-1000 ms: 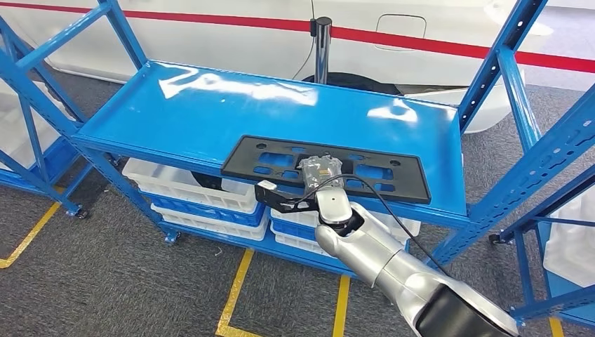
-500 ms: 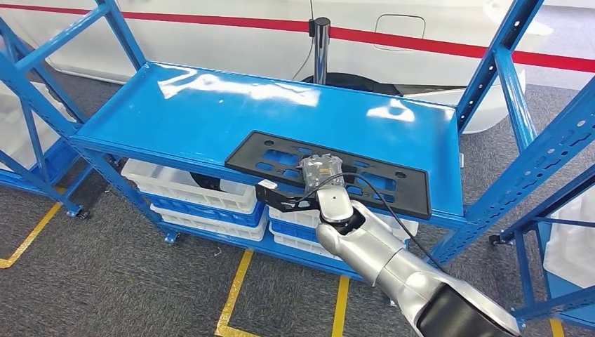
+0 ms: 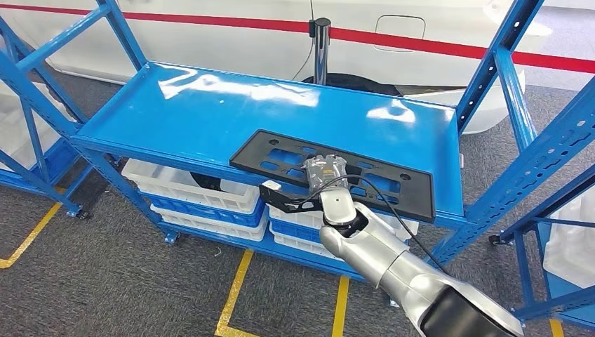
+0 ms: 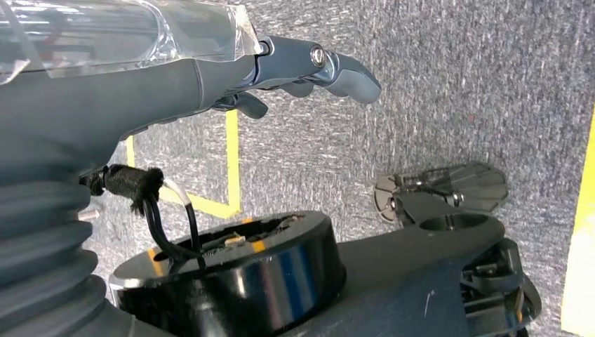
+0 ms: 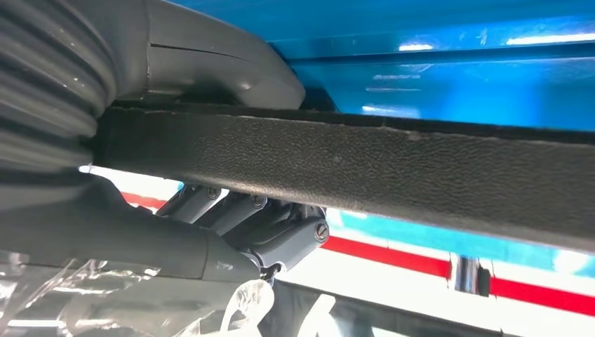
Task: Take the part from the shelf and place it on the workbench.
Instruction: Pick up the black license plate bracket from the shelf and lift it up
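The part (image 3: 281, 156) is a long flat black plate with cut-out slots, lying along the front edge of the blue shelf (image 3: 196, 112) and overhanging it slightly. My right hand (image 3: 324, 172), wrapped in clear film, grips the plate's near edge about midway along. In the right wrist view the plate's rough black edge (image 5: 393, 161) runs across between my thumb (image 5: 210, 63) on one face and my fingers (image 5: 245, 217) on the other. My left hand (image 4: 210, 77) hangs over the grey carpet with fingers loosely extended and nothing in them.
White crates (image 3: 189, 189) are stacked on the lower level under the shelf. Blue uprights (image 3: 502, 63) frame the shelf's right end, and more blue racking stands at the left. A white car and a metal post (image 3: 321, 49) are behind. Yellow lines (image 3: 235, 295) mark the floor.
The plate and my right hand have shifted slightly to the right along the shelf's front edge. The left hand has no earlier frame.
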